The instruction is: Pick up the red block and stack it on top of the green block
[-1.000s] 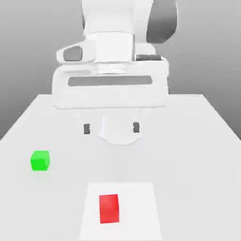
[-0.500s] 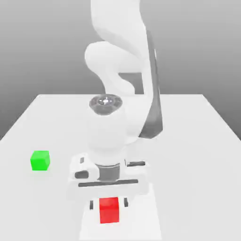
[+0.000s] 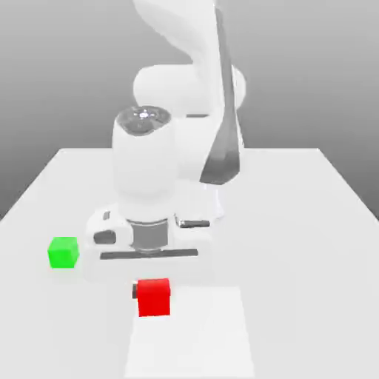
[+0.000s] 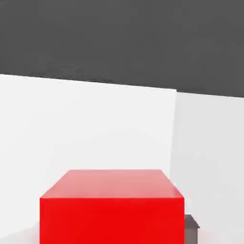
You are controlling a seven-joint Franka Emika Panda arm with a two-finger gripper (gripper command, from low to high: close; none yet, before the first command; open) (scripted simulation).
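Observation:
My gripper (image 3: 153, 291) is shut on the red block (image 3: 154, 297), which hangs just under the white hand, lifted off the table. A dark fingertip (image 3: 135, 290) shows at the block's left side in the exterior view. In the hand view the red block (image 4: 112, 206) sits close up, with a grey fingertip (image 4: 190, 228) at its edge. The green block (image 3: 63, 252) rests on the white table (image 3: 296, 222) toward the exterior view's left, a short way left of the hand and apart from it.
A paler square patch (image 3: 200, 333) lies on the table near its front edge, below and to the right of the held block. The arm's white body (image 3: 178, 141) rises behind the hand over the table's middle.
The hand came down from the back of the table onto the red block, closed on it, then lifted it and carried it left, off the pale patch. The green block stayed put.

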